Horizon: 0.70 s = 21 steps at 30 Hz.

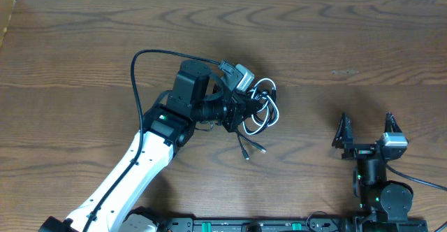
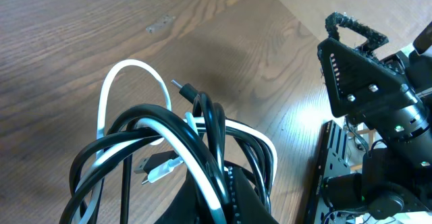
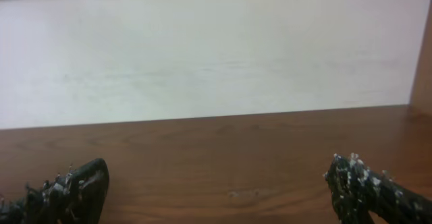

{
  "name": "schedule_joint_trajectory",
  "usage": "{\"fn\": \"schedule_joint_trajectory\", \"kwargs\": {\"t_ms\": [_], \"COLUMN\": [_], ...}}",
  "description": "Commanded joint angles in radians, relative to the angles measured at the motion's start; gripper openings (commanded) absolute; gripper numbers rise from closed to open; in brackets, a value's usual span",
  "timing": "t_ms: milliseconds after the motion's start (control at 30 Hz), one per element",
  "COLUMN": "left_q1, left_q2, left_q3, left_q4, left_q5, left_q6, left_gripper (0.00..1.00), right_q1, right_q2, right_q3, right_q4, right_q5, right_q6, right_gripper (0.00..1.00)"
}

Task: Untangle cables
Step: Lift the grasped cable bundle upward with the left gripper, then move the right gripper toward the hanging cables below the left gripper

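L claw (image 1: 244,113) clamped shut on the cables (image 1: 265,105), just 3 o'clock of table (image 1: 349,50) centre; its tips buried in the tangle, white & black loops hard to sort. R claw (image 1: 366,122) at 4 o'clock, jaws wide apart.

No text or label can be read (in any view).

cables (image 1: 269,117): held above table (image 1: 84,50) | left gripper (image 1: 246,113): shut on cables | right gripper (image 1: 367,128): well right of cables, apart
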Motion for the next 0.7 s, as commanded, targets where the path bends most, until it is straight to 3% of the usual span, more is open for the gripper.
{"fn": "schedule_joint_trajectory", "kwargs": {"t_ms": [0,133,433,667], "left_q1": [0.0,0.0,0.0,0.0], "left_q2": [-0.02,-0.02,-0.02,-0.02], "left_q3": [0.013,0.013,0.013,0.013], "left_q4": [0.002,0.003,0.023,0.126], "left_q5": [0.015,-0.013,-0.135,-0.139], "left_q6": [0.015,0.01,-0.046,-0.19], "left_gripper": [0.07,0.07,0.07,0.07], "right_q1": [-0.003,-0.003,-0.003,-0.003], "right_q2": [-0.002,-0.002,0.068,0.258], "right_q3": [0.02,0.104,0.382,0.615], "right_q4": [0.003,-0.059,-0.349,-0.479], "right_q5": [-0.066,-0.124,-0.13,-0.258], "right_q6": [0.116,0.203,0.196,0.195], "right_gripper": [0.99,0.99,0.99,0.99]}}
